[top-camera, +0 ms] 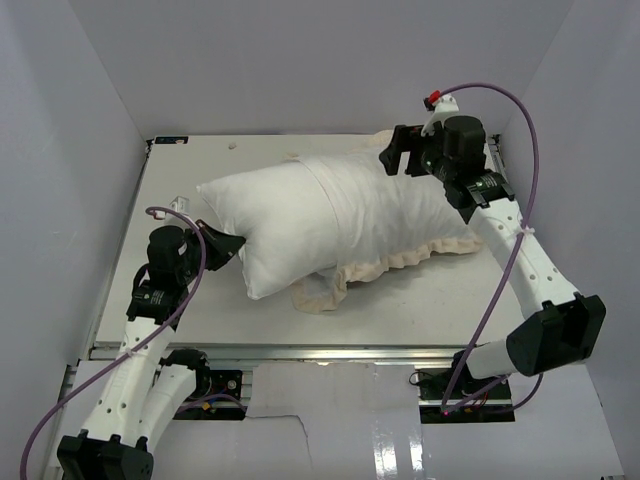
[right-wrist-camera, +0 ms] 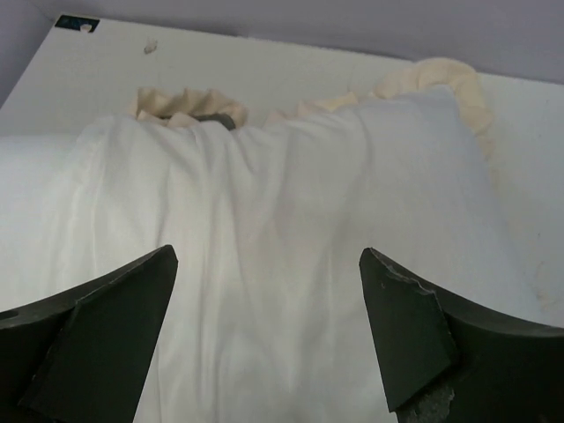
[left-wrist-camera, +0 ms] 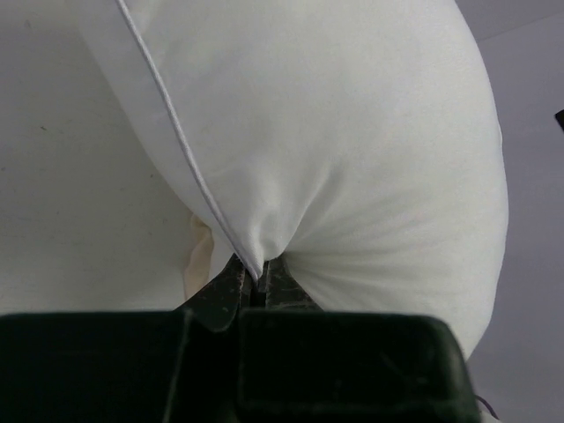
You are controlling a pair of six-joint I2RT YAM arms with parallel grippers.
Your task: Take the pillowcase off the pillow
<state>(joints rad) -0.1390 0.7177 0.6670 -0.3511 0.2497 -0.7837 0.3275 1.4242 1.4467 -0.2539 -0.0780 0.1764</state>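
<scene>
The pillow lies across the table, and its plain white left half sticks out of the pillowcase. The pillowcase shows its white face and covers the right half. Its cream frill trails along the near side and bunches under the pillow. My left gripper is shut on the pillow's left edge. In the left wrist view the left gripper pinches the seamed edge of the pillow. My right gripper is open and hovers above the pillowcase's far right end. In the right wrist view the right gripper is spread wide over the wrinkled pillowcase, touching nothing.
White walls close in the table on the left, back and right. A metal rail runs along the front edge. A strip of dark grey plush shows under the frill at the far edge.
</scene>
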